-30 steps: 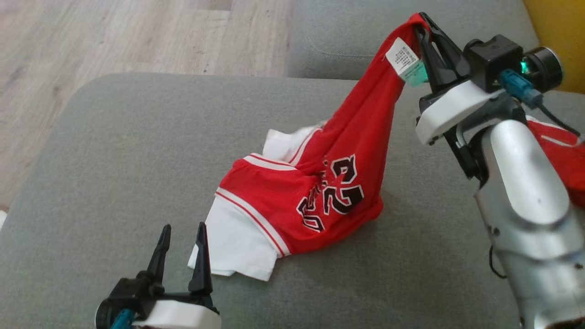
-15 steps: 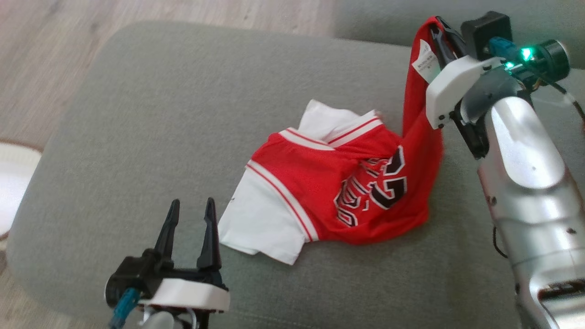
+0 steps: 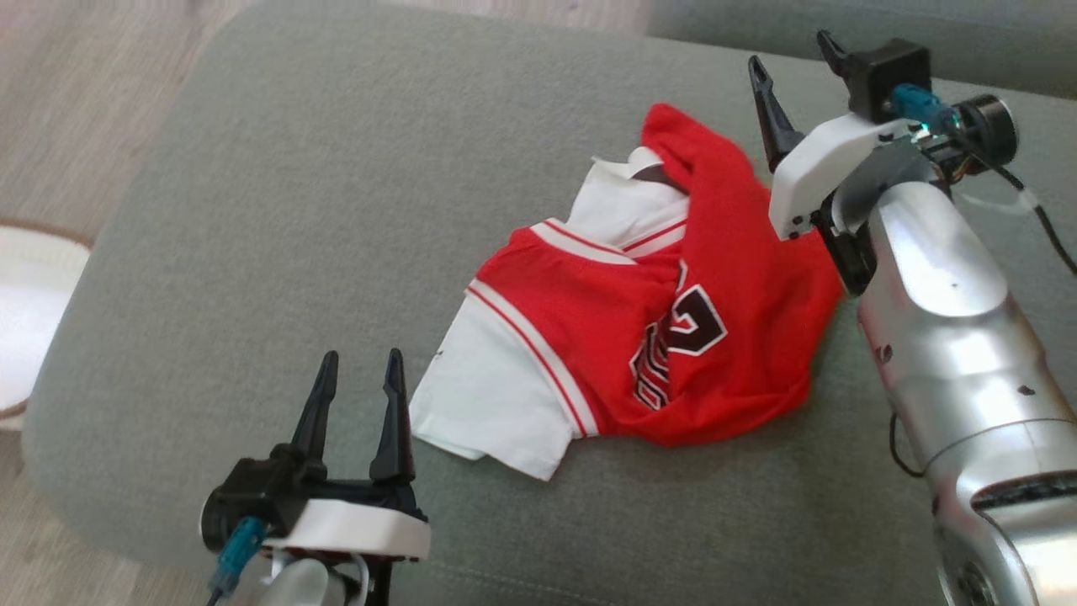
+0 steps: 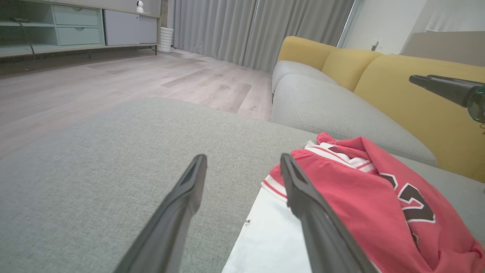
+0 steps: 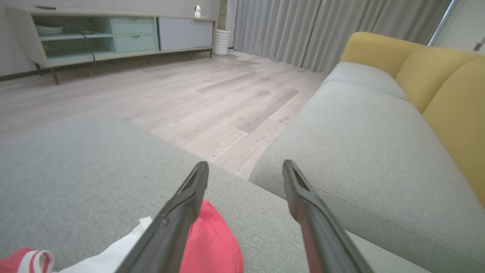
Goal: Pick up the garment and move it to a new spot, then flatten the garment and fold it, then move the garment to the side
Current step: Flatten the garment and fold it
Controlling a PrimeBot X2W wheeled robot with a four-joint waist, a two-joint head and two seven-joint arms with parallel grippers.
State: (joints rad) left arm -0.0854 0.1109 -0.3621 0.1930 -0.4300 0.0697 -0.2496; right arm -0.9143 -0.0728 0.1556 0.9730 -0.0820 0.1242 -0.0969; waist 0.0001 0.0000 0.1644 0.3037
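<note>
Qty: 1 garment (image 3: 589,311), 2 end effectors (left (image 3: 362,353) & right (image 3: 788,48)), 2 grey seat cushions (near (image 3: 252,210) & far (image 3: 925,21)).

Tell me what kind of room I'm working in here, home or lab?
Most likely a home living room: a grey sofa with yellow backrests, a low cabinet with drawers along the wall, floor-length grey curtains and a wood-look floor.

Head cam high, looking down; wrist cams low, close, facing 12 o'clock; all share cushion (image 3: 252,210), garment (image 3: 606,328).
</note>
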